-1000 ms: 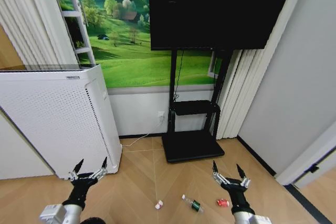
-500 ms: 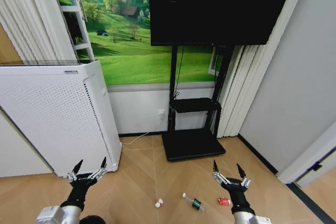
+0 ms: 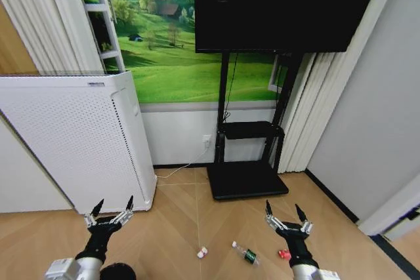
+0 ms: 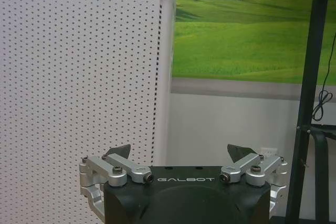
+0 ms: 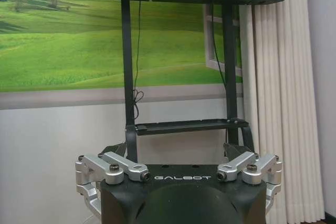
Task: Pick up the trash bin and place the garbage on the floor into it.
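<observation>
On the herringbone floor (image 3: 177, 227) ahead of me lie three pieces of garbage: a small white-and-red scrap (image 3: 202, 252), a clear bottle with a green label (image 3: 245, 254) and a red item (image 3: 283, 254). A black rounded top (image 3: 119, 271) at the picture's bottom edge, beside my left forearm, looks like the trash bin. My left gripper (image 3: 113, 208) (image 4: 180, 155) hovers open in front of the white appliance, holding nothing. My right gripper (image 3: 283, 210) (image 5: 175, 151) is open too, just above and behind the red item.
A tall white perforated appliance (image 3: 72, 142) (image 4: 79, 98) stands at the left against the wall. A black TV stand (image 3: 248, 181) (image 5: 184, 126) with a shelf and flat base sits centre back, under a large screen. Curtains (image 3: 308, 116) and a grey wall close the right side.
The whole head picture has shifted right and slightly up, so the camera has turned a little to the left. Both grippers keep the same open pose. The garbage lies where it was.
</observation>
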### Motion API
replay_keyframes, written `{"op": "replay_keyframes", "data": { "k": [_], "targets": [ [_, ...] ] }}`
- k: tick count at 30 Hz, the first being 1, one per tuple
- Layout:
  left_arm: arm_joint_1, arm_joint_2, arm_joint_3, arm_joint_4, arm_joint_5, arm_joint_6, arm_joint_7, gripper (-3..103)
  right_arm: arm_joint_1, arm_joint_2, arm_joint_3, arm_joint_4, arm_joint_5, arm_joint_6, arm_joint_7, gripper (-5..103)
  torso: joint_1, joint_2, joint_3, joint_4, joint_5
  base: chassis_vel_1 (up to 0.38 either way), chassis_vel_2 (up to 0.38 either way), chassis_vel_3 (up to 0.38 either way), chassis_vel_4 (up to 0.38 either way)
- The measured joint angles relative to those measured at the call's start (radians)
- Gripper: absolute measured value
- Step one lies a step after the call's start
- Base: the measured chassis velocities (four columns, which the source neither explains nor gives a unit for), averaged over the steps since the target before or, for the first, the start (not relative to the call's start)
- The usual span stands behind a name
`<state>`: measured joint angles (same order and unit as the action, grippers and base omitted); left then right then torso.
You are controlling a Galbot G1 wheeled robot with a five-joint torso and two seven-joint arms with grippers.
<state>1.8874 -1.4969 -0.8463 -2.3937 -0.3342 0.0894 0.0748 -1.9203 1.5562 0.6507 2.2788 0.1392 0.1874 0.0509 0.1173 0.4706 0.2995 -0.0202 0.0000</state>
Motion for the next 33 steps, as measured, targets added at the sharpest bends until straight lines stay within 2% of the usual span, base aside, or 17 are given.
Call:
{"op": "replay_keyframes", "data": {
  "k": [18, 33],
  "targets": [
    [-0.002, -0.001, -0.006, 0.01, 0.028, 0.0, 0.0, 100, 0.006, 0.005, -0.004, -0.01, 0.009, 0.023, 0.01, 100, -0.025, -0.062, -0.036, 0.0, 0.0, 0.005, 0.004, 0.006, 0.006],
    [-0.004, -0.001, -0.003, 0.015, 0.034, -0.005, 0.004, 100, -0.003, 0.042, -0.009, -0.016, -0.004, 0.026, 0.012, 100, -0.047, -0.125, -0.077, 0.0, 0.0, 0.0, 0.0, 0.0, 0.0]
  ]
}}
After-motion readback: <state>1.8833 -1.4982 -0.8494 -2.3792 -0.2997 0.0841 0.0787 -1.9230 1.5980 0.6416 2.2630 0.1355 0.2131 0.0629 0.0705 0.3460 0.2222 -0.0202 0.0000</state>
